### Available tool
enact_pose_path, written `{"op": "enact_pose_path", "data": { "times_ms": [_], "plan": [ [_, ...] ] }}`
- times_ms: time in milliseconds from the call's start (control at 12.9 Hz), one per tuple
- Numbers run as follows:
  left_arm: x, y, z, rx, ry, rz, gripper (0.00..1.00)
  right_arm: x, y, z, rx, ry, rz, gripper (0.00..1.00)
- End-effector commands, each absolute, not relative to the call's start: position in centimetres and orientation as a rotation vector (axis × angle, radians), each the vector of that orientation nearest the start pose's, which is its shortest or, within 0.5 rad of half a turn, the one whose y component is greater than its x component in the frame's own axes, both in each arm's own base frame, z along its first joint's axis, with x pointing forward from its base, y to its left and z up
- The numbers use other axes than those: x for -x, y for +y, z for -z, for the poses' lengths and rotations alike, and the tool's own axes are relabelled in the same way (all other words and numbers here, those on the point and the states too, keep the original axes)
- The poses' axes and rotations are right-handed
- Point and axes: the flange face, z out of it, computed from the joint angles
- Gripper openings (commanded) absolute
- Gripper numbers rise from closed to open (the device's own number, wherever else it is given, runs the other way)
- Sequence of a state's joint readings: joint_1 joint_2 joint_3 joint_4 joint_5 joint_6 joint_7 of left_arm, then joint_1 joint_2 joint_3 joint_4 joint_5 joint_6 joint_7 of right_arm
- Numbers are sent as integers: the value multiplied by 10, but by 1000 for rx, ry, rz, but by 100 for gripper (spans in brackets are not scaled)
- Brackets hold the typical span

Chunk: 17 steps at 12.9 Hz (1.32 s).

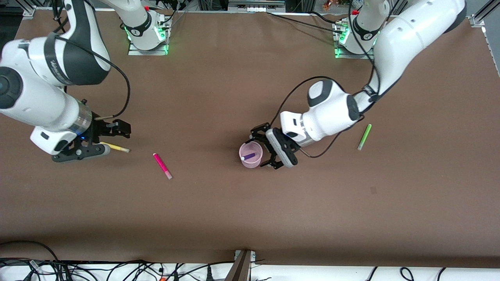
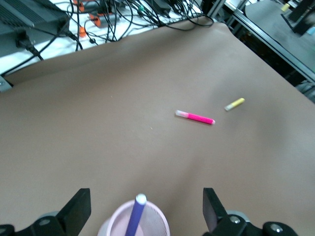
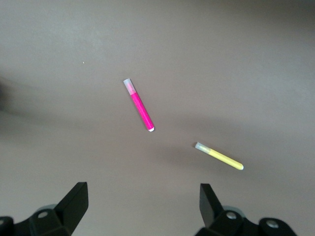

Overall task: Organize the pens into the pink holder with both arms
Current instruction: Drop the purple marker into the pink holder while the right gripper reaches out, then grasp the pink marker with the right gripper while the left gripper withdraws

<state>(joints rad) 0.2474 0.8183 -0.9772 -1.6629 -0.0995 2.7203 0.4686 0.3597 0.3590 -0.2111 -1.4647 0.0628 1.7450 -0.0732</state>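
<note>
Standing in the pink holder (image 1: 250, 155), the purple pen (image 1: 248, 157) leans against the cup's wall with its pale cap uppermost; the left wrist view shows the same pen (image 2: 134, 216) rising out of the holder (image 2: 157, 221) between the two fingers. The holder sits near the middle of the table (image 1: 250, 218). The left gripper (image 1: 270, 150) hangs just beside and above the holder, toward the left arm's end, its jaws spread wide and grasping nothing; the black fingers (image 2: 78, 209) stand well apart on either side of the cup.

The right gripper (image 1: 102, 141) is high over the table at the right arm's end, directly over one end of the yellow pen (image 1: 117, 148). Its jaws are also wide open and empty, and its wrist view shows both fingers (image 3: 74, 201) clear of anything. The yellow pen (image 3: 219, 156) lies flat on the table, untouched.

The magenta pen (image 1: 162, 166) lies flat between the yellow pen and the holder, a little nearer to the front camera than either. It shows in both wrist views (image 2: 195, 117) (image 3: 139, 105), close to the yellow pen (image 2: 235, 103).

The green pen (image 1: 364, 137) lies flat toward the left arm's end of the table, well apart from the holder and clear of the left arm's forearm.
</note>
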Motion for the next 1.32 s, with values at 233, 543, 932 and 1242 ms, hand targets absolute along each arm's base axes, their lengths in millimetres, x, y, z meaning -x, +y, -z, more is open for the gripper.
{"op": "enact_pose_path", "data": {
  "times_ms": [233, 543, 932, 1242],
  "plan": [
    [-629, -311, -415, -2320, -877, -205, 100, -671, 150, -388, 3158, -455, -165, 100],
    [-647, -232, -454, -2457, -780, 49, 100, -692, 164, -301, 3135, -673, -90, 100],
    [-653, -116, -516, -2760, -619, 251, 100, -696, 182, -232, 3087, -865, -37, 99],
    [-636, -66, -559, -2994, -581, 416, 100, -684, 155, -222, 3001, -913, -242, 98]
  ]
}}
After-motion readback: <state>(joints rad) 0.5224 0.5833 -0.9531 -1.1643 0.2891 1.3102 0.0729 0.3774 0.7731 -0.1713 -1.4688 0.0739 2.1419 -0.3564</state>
